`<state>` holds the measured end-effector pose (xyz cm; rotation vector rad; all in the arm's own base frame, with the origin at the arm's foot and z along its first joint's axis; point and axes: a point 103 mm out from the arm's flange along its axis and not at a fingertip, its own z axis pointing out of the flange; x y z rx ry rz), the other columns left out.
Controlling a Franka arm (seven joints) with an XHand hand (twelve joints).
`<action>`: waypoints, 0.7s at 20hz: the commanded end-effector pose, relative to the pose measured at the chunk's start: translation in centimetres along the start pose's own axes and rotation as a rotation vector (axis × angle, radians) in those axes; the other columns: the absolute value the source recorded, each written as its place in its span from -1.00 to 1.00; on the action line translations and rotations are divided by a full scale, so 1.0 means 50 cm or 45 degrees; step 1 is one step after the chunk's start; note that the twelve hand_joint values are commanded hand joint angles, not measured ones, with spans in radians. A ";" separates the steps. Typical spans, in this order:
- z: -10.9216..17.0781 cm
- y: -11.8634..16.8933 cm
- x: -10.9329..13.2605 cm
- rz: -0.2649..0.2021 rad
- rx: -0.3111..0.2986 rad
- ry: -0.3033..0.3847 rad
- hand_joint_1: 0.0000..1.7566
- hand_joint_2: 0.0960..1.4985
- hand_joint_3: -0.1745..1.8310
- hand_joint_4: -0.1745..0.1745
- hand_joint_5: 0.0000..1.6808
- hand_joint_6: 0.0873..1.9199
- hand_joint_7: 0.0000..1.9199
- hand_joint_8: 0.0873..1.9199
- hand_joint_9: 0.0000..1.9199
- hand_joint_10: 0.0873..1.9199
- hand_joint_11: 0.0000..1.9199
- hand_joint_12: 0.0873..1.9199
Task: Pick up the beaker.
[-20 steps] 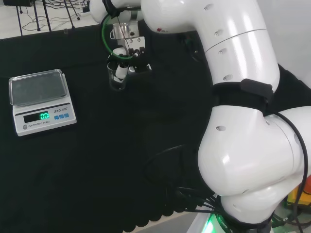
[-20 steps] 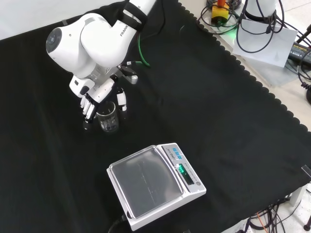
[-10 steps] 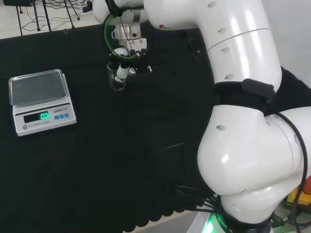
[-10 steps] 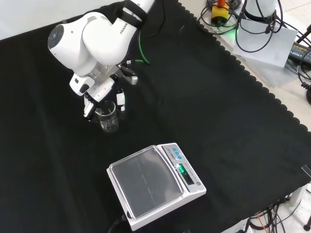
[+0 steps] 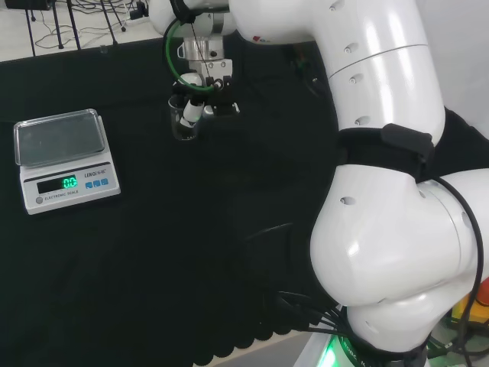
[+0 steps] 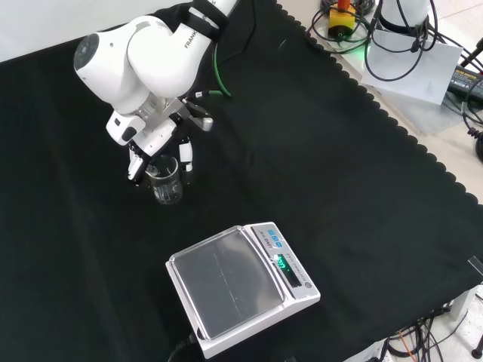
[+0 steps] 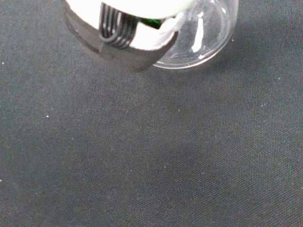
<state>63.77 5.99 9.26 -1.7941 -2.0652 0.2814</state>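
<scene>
Front view: we have the hand point(image 6: 155, 143) curled round the clear beaker point(image 6: 167, 182), apparently just off the black surface point(image 6: 317, 151), beside the scale point(image 6: 240, 287). Risk: smooth glass slips or tips if we swing quickly.

White arm reaching low, hand point(image 6: 155, 143) pointing down, fingers seemingly curled

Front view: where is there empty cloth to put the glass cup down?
The cloth is bare across the whole stretch right of the cup and the scale, and also left of them. It is tightest between cup and scale, and round the hand.
</scene>
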 end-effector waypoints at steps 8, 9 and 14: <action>-0.137 -0.049 0.020 -0.019 -0.075 -0.037 0.16 0.53 -0.56 -0.64 -0.23 0.57 -0.35 0.59 -0.11 0.21 -0.08 0.21; -0.151 -0.055 0.024 -0.021 -0.082 -0.044 0.16 0.54 -0.58 -0.65 -0.22 0.57 -0.35 0.59 -0.11 0.22 -0.08 0.21; -0.200 -0.081 0.046 -0.037 -0.118 -0.071 0.17 0.55 -0.60 -0.69 -0.21 0.55 -0.34 0.59 -0.11 0.22 -0.08 0.21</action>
